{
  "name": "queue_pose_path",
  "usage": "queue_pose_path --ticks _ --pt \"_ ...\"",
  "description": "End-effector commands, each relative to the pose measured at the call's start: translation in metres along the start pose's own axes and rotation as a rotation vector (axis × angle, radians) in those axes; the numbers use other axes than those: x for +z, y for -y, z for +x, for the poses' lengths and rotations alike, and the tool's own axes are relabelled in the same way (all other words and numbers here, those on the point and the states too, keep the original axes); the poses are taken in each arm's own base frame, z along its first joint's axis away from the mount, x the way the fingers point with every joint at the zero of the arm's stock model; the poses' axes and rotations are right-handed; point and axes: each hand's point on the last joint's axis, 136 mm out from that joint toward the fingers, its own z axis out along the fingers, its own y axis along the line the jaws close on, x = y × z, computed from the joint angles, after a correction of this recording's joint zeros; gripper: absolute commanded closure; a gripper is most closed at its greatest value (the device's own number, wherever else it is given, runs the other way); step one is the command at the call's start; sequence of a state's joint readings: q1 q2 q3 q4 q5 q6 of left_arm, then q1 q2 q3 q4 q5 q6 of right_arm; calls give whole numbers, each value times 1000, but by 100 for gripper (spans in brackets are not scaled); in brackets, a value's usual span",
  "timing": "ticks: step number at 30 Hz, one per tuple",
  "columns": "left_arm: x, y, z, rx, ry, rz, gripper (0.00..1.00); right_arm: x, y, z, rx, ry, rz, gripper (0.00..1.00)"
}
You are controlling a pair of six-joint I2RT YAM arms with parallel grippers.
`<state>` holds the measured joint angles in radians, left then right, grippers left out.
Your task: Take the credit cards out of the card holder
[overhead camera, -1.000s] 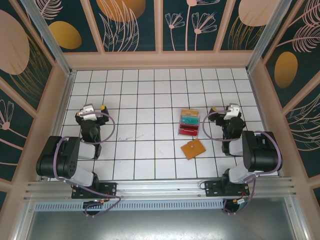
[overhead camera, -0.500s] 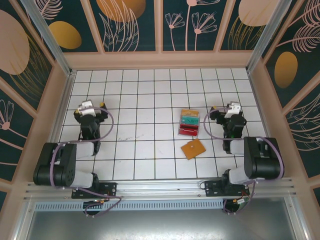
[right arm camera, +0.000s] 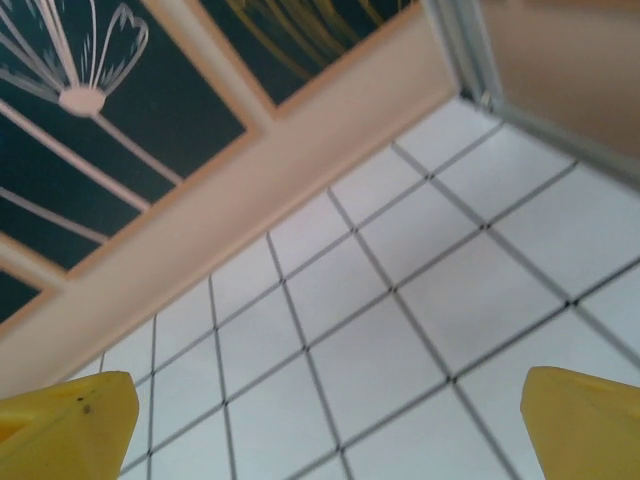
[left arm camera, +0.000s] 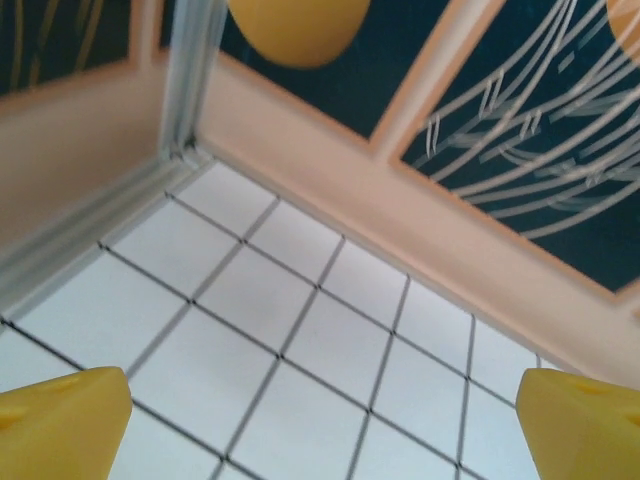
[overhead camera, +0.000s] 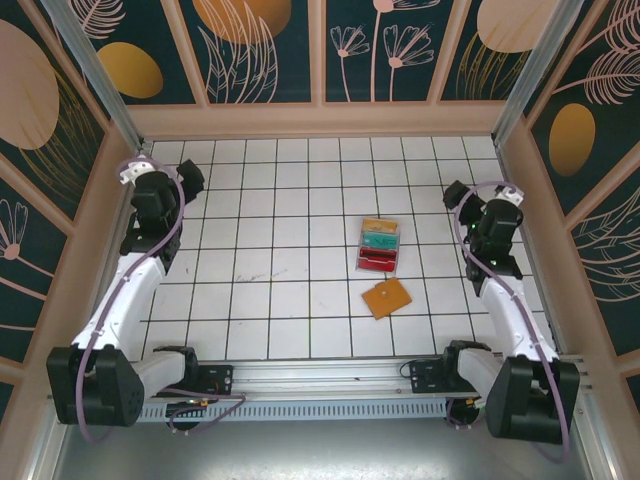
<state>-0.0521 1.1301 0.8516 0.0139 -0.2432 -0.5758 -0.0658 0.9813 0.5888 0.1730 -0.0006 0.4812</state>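
The card holder point(overhead camera: 386, 297), a small flat orange-brown wallet, lies on the white gridded table point(overhead camera: 290, 200) right of centre, near the front. It looks folded shut, and the credit cards are hidden. My left gripper point(overhead camera: 165, 180) is raised at the far left, well away from the card holder. It is open, with yellow fingertips point(left arm camera: 60, 420) wide apart over bare tiles in the left wrist view. My right gripper point(overhead camera: 478, 203) hangs at the right side, beyond the card holder. It is open too, with nothing between its yellow fingertips point(right arm camera: 590, 415).
A clear plastic tray point(overhead camera: 378, 246) of orange, teal and red strips sits just behind the card holder. Wooden walls with dark floral panels point(overhead camera: 320, 50) enclose the table on three sides. An aluminium rail point(overhead camera: 320, 375) runs along the front by the arm bases.
Both arms have unfolded from a low crouch and stretched up and back: the left gripper toward the far left corner, the right toward the right wall. The card holder has not moved.
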Motion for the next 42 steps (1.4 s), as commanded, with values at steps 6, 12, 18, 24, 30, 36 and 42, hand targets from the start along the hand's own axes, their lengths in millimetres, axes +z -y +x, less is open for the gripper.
queue_pose_path --ticks 6,12,18,24,30,36,42 --pt "-30 16 68 -146 -302 154 1 -52 -38 100 42 -374 -68 1" --pt "-44 26 81 -120 -348 185 1 -88 -23 183 96 -528 7 1" --pt "-50 28 90 -89 -389 198 1 -103 -1 233 93 -606 129 1" --pt "-53 29 90 -72 -399 209 1 -100 17 254 78 -638 212 1" --pt "-54 30 92 -71 -407 220 1 -96 -5 275 113 -712 88 1" --pt "-53 28 99 -61 -424 216 1 -101 -52 285 89 -767 -83 1" --pt "-53 26 103 -49 -435 217 1 -109 -93 300 42 -820 -159 1"
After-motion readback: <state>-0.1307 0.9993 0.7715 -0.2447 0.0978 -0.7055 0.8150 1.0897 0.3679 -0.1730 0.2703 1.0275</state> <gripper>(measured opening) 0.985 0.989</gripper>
